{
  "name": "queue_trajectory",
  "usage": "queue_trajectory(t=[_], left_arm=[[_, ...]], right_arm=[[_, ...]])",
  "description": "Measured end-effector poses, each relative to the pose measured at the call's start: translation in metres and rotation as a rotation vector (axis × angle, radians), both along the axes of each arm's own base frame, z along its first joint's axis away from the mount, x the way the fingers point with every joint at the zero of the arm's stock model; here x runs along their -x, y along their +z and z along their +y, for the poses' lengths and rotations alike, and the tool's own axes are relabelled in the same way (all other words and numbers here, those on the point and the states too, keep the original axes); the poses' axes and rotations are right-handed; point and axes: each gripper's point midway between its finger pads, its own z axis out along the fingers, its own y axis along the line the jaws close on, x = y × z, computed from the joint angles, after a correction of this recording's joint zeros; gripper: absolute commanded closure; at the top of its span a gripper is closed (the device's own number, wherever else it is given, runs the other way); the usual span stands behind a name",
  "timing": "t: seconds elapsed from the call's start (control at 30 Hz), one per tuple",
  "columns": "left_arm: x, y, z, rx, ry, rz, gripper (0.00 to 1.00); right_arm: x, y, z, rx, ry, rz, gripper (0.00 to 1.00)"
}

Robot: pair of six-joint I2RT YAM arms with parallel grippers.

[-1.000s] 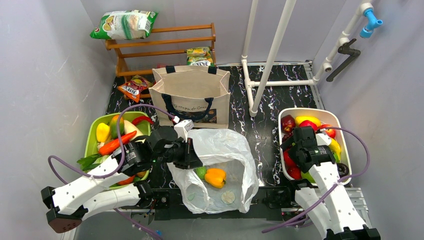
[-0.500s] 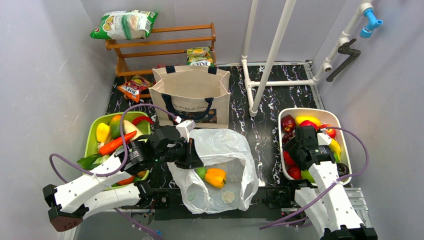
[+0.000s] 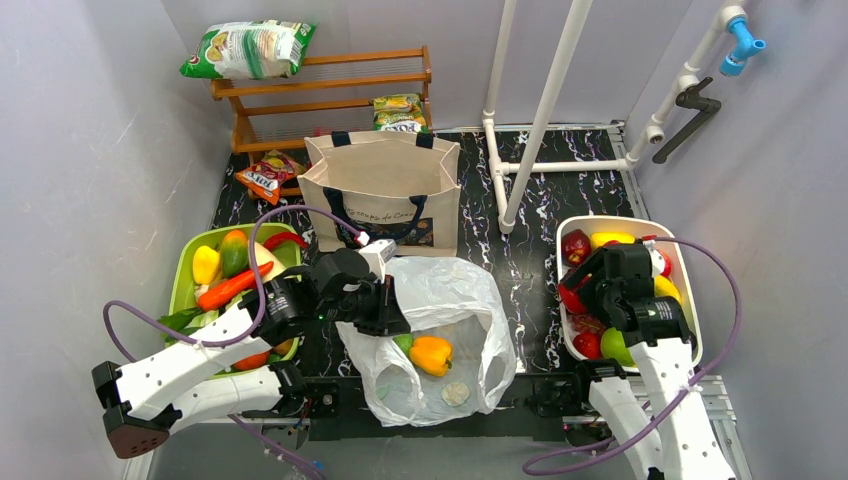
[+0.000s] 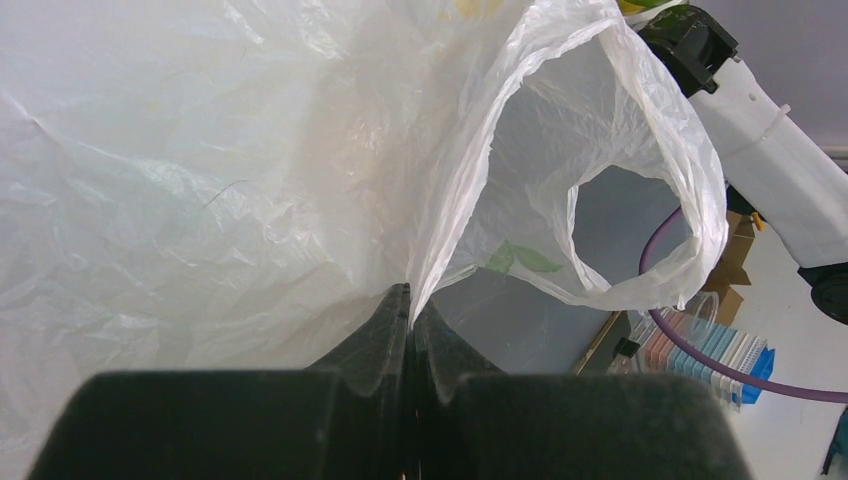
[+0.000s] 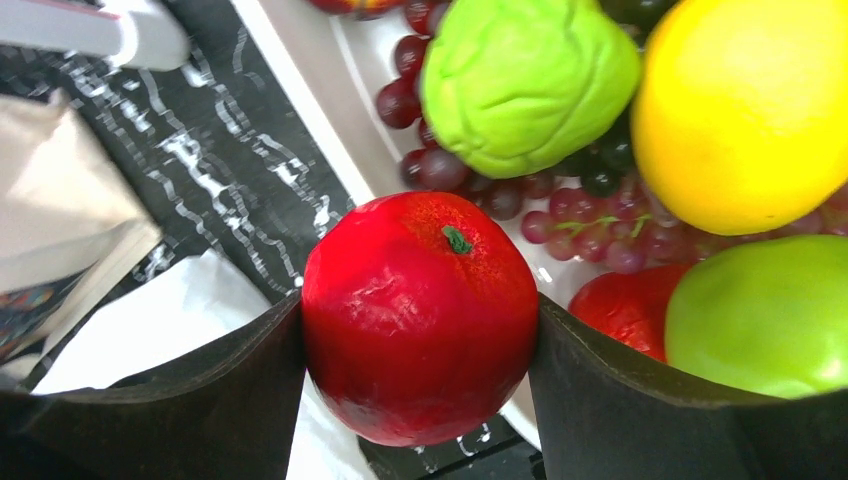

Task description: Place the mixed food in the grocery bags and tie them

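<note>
The white plastic bag lies open at the table's front centre, with an orange pepper and a green fruit inside. My left gripper is shut on the bag's left rim and holds it up. My right gripper is shut on a red apple, lifted over the left edge of the white tray. The beige canvas tote stands upright behind the plastic bag.
A green tray of vegetables sits at the left. The white tray holds grapes, a green fruit, a yellow fruit and a green apple. A wooden rack with snack packets stands at the back. White pipes rise at centre right.
My right gripper has risen from the white tray with the red apple and moved slightly toward the back. My left gripper has held the bag's rim in place.
</note>
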Motion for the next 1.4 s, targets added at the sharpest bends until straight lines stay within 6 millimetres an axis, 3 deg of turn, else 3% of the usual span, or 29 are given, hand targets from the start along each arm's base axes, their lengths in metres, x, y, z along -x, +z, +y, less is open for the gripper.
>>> queue_trajectory(t=[0.1,0.13,0.37,0.43,0.5,0.7,1.03,1.23,1.4], left_arm=[[-0.001,0.0,0.0,0.001,0.002,-0.003,0.95],[-0.001,0.0,0.0,0.0,0.002,-0.003,1.0],[-0.004,0.005,0.005,0.015,0.031,-0.036,1.0],[-0.006,0.009,0.006,0.031,0.04,-0.052,0.95],[-0.006,0.01,0.007,0.043,0.044,-0.063,1.0],[-0.005,0.004,0.009,0.03,0.048,-0.054,1.0],[-0.004,0.004,0.003,0.056,0.027,-0.05,1.0],[-0.007,-0.005,-0.001,0.021,0.029,-0.033,1.0],[-0.011,-0.014,-0.001,-0.021,0.053,-0.017,1.0]], right_arm=[[-0.001,0.014,0.009,-0.028,0.054,-0.037,0.68],[-0.002,0.016,0.011,-0.036,0.066,-0.045,0.69],[-0.002,0.034,0.028,-0.095,0.157,-0.091,0.73],[-0.001,0.039,0.032,-0.107,0.181,-0.107,0.74],[-0.002,0.045,0.037,-0.128,0.21,-0.13,0.74],[-0.004,0.069,0.062,-0.217,0.334,-0.188,0.71],[-0.002,0.125,0.102,-0.36,0.534,-0.277,0.71],[0.016,0.16,0.127,-0.416,0.693,-0.333,0.71],[0.041,0.177,0.154,-0.455,0.872,-0.36,0.71]])
